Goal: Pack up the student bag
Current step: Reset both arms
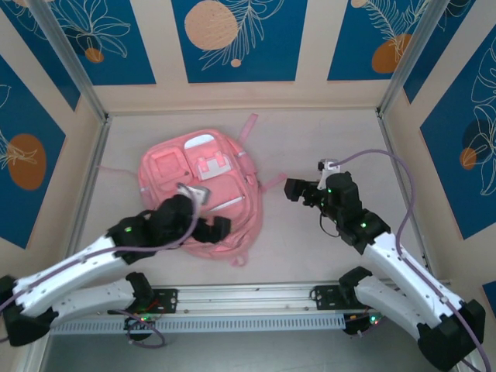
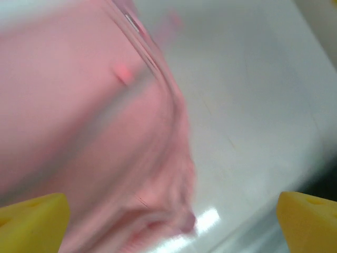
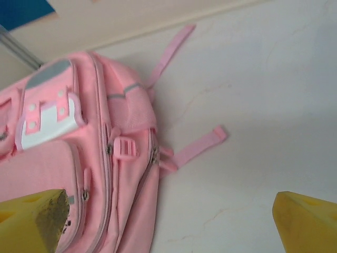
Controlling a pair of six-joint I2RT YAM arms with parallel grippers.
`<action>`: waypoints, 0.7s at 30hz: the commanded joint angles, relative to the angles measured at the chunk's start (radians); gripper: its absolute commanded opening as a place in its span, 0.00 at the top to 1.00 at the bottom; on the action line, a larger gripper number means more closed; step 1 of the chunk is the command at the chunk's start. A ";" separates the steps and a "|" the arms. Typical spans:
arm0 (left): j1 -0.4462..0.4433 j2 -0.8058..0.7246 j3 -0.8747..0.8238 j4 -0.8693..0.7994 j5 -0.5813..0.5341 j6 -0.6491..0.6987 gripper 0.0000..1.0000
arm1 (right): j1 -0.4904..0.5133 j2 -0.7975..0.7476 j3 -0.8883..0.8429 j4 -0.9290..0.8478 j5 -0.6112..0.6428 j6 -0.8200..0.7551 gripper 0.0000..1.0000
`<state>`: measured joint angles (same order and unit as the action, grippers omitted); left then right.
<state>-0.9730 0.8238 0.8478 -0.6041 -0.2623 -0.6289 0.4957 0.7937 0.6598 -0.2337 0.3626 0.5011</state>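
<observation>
The student bag (image 1: 198, 182) is a large pink backpack lying flat in the middle of the table, pockets up, with pale trim patches. My left gripper (image 1: 215, 228) hovers over its near lower part. In the blurred left wrist view the bag (image 2: 79, 105) takes up the left side, and the left gripper (image 2: 171, 226) is open, its yellow fingertips (image 2: 31, 221) wide apart with nothing held. My right gripper (image 1: 294, 190) hangs just right of the bag, apart from it. The right wrist view shows the bag (image 3: 121, 179) at left and that gripper (image 3: 168, 221) open and empty.
Loose pink straps (image 3: 202, 145) trail from the bag's right side onto the white table (image 1: 333, 139). Low walls and metal posts (image 1: 399, 66) enclose the table. A metal rail (image 1: 248, 298) runs along the near edge between the arm bases.
</observation>
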 commanded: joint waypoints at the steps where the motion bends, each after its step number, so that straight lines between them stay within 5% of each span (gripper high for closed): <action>1: 0.013 -0.101 -0.046 -0.013 -0.562 0.149 0.00 | -0.008 -0.035 -0.018 0.028 0.160 -0.083 0.01; 4: 0.039 -0.219 -0.282 0.452 -0.700 0.611 0.00 | -0.015 -0.036 -0.058 0.133 0.269 -0.144 0.01; 6: 0.122 -0.249 -0.379 0.573 -0.554 0.790 0.00 | -0.030 -0.020 -0.092 0.224 0.312 -0.193 0.01; 9: 0.329 -0.216 -0.418 0.539 -0.387 0.679 0.00 | -0.067 0.023 -0.178 0.408 0.313 -0.297 0.01; 13: 0.554 -0.123 -0.539 0.741 -0.201 0.663 0.00 | -0.140 0.084 -0.321 0.688 0.233 -0.457 0.01; 21: 0.759 0.249 -0.567 1.067 -0.159 0.610 0.00 | -0.407 0.343 -0.452 1.025 -0.024 -0.370 0.01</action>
<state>-0.2600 0.9737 0.2909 0.2794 -0.4564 -0.0273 0.1539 1.0504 0.2413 0.5259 0.4557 0.1074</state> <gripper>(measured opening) 0.998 0.990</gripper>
